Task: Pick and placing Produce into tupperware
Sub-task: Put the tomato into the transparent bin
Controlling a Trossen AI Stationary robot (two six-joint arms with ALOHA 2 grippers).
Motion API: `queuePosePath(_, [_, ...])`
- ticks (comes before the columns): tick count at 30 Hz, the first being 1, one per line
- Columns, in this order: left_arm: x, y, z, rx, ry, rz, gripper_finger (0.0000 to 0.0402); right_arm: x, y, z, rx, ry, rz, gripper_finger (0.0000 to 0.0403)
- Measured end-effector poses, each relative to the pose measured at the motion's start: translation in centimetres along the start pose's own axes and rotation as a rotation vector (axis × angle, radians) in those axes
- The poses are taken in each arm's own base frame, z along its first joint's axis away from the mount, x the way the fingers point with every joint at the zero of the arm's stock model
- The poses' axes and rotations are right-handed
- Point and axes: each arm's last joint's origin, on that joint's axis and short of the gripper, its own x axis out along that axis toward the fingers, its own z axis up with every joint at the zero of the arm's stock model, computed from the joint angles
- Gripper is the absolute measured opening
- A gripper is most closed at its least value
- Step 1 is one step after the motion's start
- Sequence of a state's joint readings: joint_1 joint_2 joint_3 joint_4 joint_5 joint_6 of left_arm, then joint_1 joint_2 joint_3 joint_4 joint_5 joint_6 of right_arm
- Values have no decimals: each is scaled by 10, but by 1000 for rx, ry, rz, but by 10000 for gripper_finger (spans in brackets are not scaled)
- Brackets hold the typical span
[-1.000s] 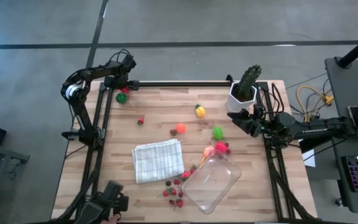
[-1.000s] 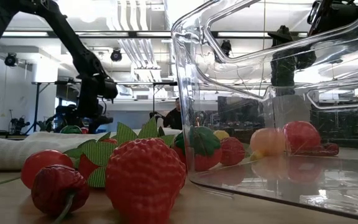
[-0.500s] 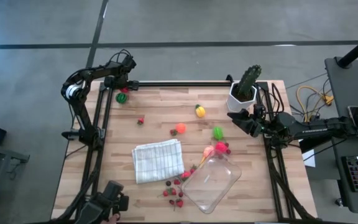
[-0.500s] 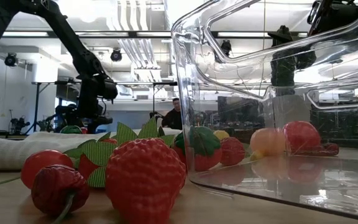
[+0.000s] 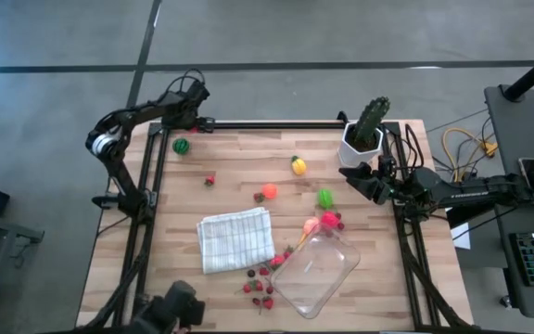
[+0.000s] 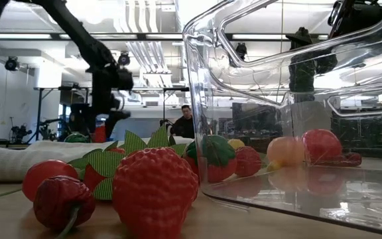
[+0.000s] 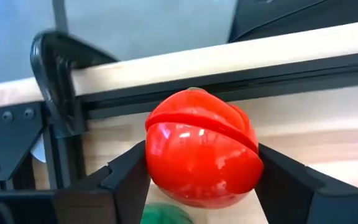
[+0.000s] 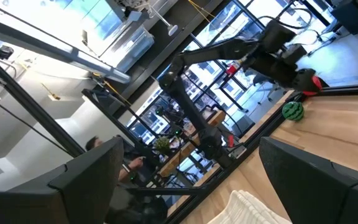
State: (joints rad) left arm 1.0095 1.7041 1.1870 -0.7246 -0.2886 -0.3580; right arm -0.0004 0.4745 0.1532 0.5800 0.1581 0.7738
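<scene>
The left pincer grips a glossy red round toy fruit between its two dark fingers, lifted above the far left corner of the wooden worktop. A small dark green round toy vegetable lies on the boards just below it. The clear rectangular plastic tupperware sits well apart, at the near right of the worktop, and looks empty in the high view. Beside its far edge rest a pink toy fruit and a peach-coloured one; a scatter of small red berries lies near its left corner, just past a white checked folded cloth.

The step in hand appears to be carrying the red fruit to the container. The grip looks centred on the widest part, so the squeeze should hold as it is. The path runs diagonally across the worktop, so the arm should travel high enough to clear the cloth and the loose produce, then lower over the middle of the container and release close to its floor, since a round piece may roll or bounce out.

The right pincer waits with its fingers spread wide at the far right, near a dark green cactus in a white pot.
</scene>
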Motion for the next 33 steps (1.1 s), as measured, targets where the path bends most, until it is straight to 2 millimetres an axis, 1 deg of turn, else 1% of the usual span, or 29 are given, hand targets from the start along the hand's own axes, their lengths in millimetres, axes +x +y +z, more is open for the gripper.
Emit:
queuePosePath(2, [-16,-9,-3,29,-39,-42,219,0,0,0,0,0,0,368])
queuePosePath(5, [-44,-25,-10,99,-110,-160,218,0,0,0,0,0,0,368])
queuePosePath(10, [-100,-56,-31,278,-238,-447,224,0,0,0,0,1,-1,368])
queuePosePath(12, [-127,-70,-44,359,-300,-578,224,0,0,0,-1,3,-3,368])
queuePosePath(15, [-164,-90,-70,520,-408,-749,225,0,0,-1,-1,7,-3,368])
queuePosePath(17, [-186,-104,-90,610,-473,-843,225,0,0,-1,5,9,-1,368])
queuePosePath(20, [-213,-124,-119,706,-548,-984,225,0,0,-1,42,15,4,368])
queuePosePath(24, [-237,-150,-152,760,-636,-1130,226,0,3,-2,27,73,81,368])
queuePosePath(26, [-239,-164,-167,760,-638,-1156,226,-1,7,-2,6,109,160,368])
queuePosePath(29, [-238,-185,-185,766,-591,-1178,226,-2,14,-1,-23,169,290,368])
queuePosePath(33, [-240,-210,-206,777,-515,-1210,226,-2,24,1,-19,226,389,368])
